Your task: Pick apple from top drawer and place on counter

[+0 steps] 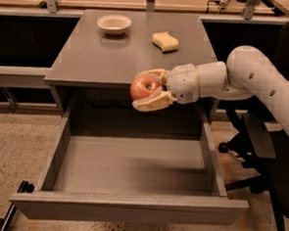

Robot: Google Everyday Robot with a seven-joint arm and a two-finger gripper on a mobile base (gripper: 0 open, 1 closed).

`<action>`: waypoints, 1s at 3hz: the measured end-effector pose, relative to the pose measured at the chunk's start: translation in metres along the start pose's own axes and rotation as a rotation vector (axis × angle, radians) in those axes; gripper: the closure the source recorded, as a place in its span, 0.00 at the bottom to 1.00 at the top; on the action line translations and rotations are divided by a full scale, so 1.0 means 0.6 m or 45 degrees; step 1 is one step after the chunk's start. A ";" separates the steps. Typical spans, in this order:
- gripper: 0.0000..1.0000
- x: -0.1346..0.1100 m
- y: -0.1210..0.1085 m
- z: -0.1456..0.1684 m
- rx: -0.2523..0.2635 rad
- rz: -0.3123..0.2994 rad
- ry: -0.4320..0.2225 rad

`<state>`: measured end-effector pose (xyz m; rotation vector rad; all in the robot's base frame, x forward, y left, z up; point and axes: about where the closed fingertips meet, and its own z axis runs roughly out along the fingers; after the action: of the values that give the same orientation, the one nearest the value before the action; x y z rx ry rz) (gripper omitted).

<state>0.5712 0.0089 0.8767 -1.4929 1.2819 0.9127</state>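
You have the apple (145,86) pinched in the gripper (141,91), one pale jaw on its far side and the other on its near side. The jaws are closed only as far as the fruit allows, with nothing else in their hold. The apple hangs in the air just in front of the desk (113,57), a little higher than its front edge and above the back part of the open top drawer (129,207), so it is out of the drawer but not yet over the surface. The arm (255,75) reaches in sideways with the wrist roughly level. That probably keeps the forearm off the desk's corner, while the hold squeezes the fruit from its far and near sides. The white bowl (114,23) and the yellow sponge (165,41) sit toward the back, well apart from the apple, so the nearer stretch of grey looks like the natural landing spot. You will likely need no more height first — the jaws appear to sit a little above the desk's top.
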 end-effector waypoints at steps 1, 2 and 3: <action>1.00 0.011 -0.005 0.007 0.072 0.013 -0.030; 1.00 0.012 -0.035 0.007 0.150 -0.010 0.010; 1.00 -0.007 -0.102 -0.016 0.224 -0.061 0.114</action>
<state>0.6301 0.0023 0.8945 -1.4327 1.3495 0.6899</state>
